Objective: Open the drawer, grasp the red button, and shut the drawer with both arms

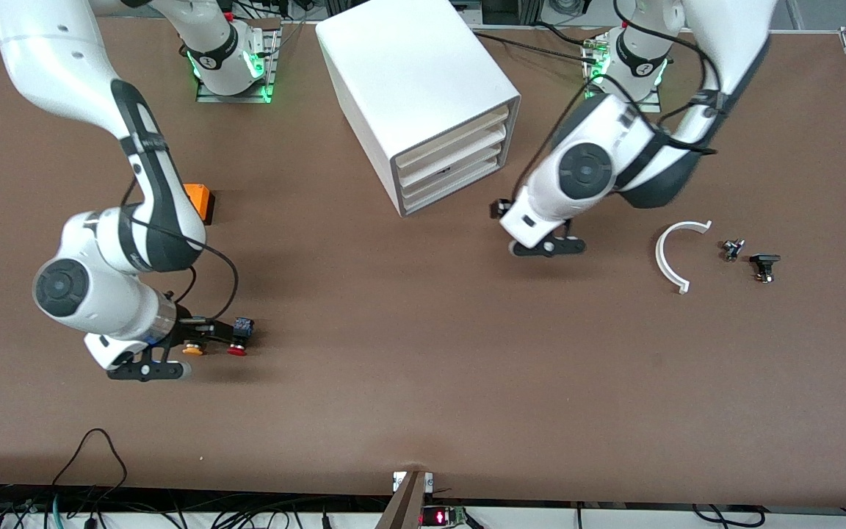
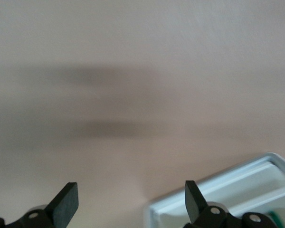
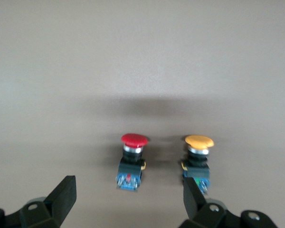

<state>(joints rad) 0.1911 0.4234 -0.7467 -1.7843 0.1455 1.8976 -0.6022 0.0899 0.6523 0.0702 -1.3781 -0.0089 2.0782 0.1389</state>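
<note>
The red-capped button [image 1: 236, 345] [image 3: 133, 159] lies on its side on the brown table, toward the right arm's end. The orange-capped button [image 1: 192, 349] [image 3: 198, 156] lies right beside it. My right gripper [image 1: 210, 334] [image 3: 128, 197] hangs just over the two buttons, open, with nothing between its fingers. The white cabinet [image 1: 416, 88] stands between the arm bases, and its stacked drawers [image 1: 449, 170] all sit flush and shut. My left gripper [image 1: 546, 246] [image 2: 130, 202] is open and empty above bare table, beside the cabinet's front corner [image 2: 218, 202].
An orange cube [image 1: 200, 201] sits partly hidden under the right arm. Toward the left arm's end lie a white curved piece [image 1: 675, 254] and two small black parts [image 1: 733, 250] [image 1: 764, 266]. Cables hang along the table's near edge.
</note>
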